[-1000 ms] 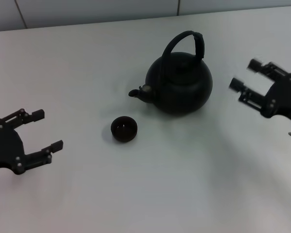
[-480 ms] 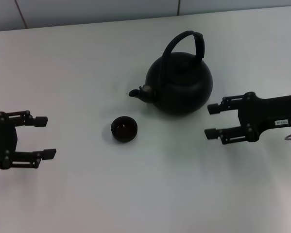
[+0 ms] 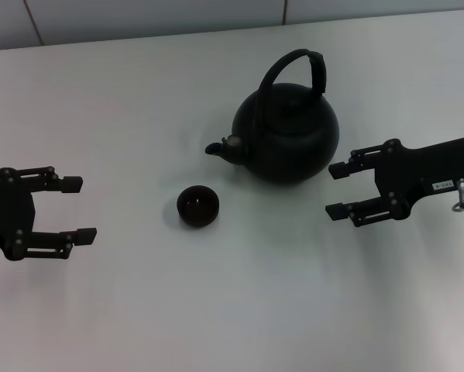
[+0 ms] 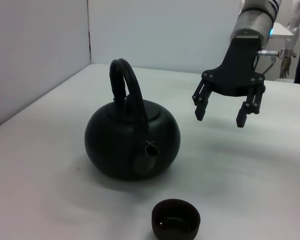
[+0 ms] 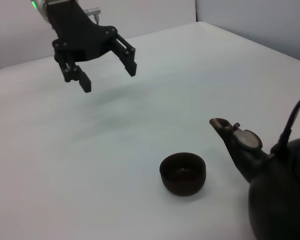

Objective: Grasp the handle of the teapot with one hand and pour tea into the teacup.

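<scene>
Right now my right tool (image 3: 338,190) hangs above the surface (image 3: 239,310) just beside the teapot (image 3: 287,136), its fingers apart and pointing at the pot's belly. My left tool (image 3: 80,209) is well off to the other side, fingers also apart, holding nothing. The pot stands upright with its handle (image 3: 293,66) arched high over the lid and its spout (image 3: 216,147) aimed toward the teacup (image 3: 197,206), which sits near the spout but not touching it.

As I judge it, the scene fits either closing in for the grasp or having just set the pot down after a pour; the pictures do not settle which. If a grasp is what comes, my right tool is low against the body while the handle is up top, so I would want my fingers to straddle the arch near its crown, square to the bar, so the pot cannot swing when tilted.

Whether there is tea in the cup I cannot make out: its inside is dark in every view. My right wrist view cuts off most of the pot and handle, and shows none of my own fingers.
</scene>
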`<action>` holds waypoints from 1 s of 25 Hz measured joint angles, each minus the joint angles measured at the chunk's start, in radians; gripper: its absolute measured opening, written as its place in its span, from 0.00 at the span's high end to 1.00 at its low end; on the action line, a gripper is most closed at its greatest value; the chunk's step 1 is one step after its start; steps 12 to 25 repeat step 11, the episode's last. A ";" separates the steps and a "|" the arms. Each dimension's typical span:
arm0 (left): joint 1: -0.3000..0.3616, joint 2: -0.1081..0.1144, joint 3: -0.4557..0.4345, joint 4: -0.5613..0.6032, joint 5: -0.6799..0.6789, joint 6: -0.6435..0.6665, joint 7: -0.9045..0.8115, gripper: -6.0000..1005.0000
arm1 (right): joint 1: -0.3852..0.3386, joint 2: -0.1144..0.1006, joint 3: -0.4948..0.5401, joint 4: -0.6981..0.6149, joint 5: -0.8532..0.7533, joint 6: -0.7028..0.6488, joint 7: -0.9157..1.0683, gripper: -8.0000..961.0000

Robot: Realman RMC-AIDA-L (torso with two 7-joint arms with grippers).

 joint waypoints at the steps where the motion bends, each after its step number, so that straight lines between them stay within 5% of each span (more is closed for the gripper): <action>1: 0.000 -0.004 0.000 0.002 0.000 -0.001 -0.005 0.19 | 0.000 0.000 0.000 0.000 0.000 0.000 0.000 0.26; 25: -0.001 -0.014 0.000 0.027 0.000 0.003 -0.018 0.19 | 0.001 0.013 -0.005 -0.001 -0.002 0.014 -0.020 0.26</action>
